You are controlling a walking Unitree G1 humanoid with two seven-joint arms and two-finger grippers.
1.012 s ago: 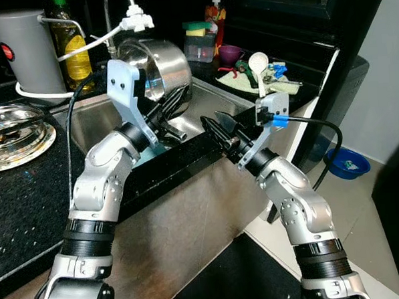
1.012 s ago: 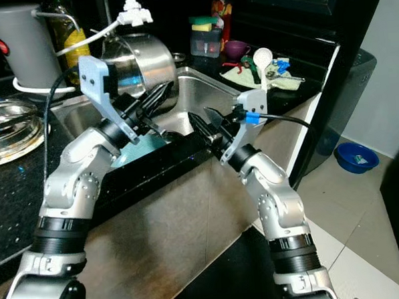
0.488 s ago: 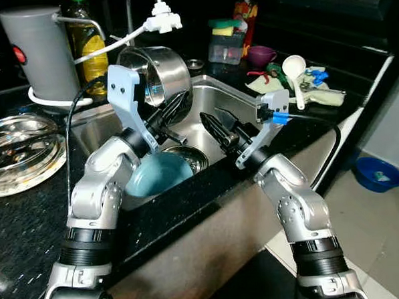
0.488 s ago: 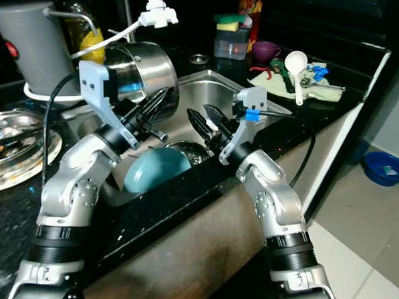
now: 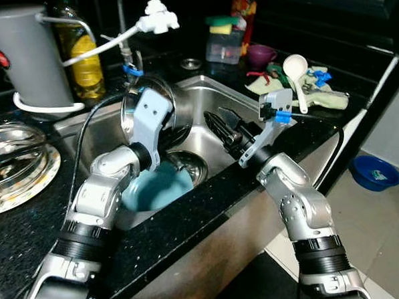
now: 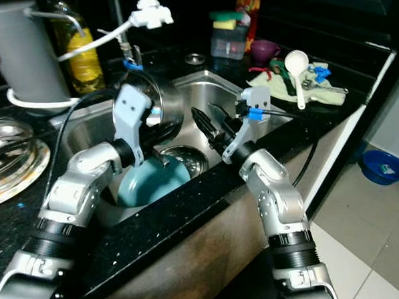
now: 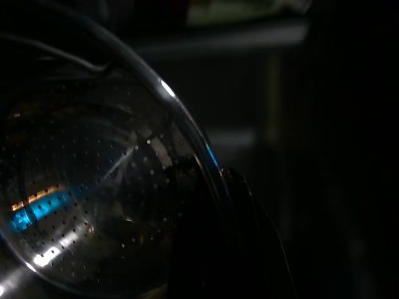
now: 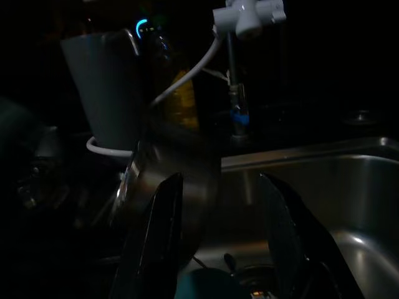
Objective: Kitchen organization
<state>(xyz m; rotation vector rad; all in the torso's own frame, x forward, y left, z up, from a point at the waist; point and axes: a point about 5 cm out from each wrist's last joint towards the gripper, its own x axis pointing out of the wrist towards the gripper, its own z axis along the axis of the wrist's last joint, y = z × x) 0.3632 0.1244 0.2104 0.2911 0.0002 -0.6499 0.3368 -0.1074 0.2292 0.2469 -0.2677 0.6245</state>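
A black speckled countertop (image 5: 30,239) spans the lower left of the frame above a brown cabinet front (image 5: 212,269), with a light tiled floor (image 5: 385,247) at lower right, a pale wall (image 5: 395,119) at right, and dim overall lighting.

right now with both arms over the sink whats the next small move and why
Probably ease the left gripper a little further onto the steel pot rim: it is right at the tilted pot in the sink, while the open right gripper hovers empty to the right of the teal bowl.
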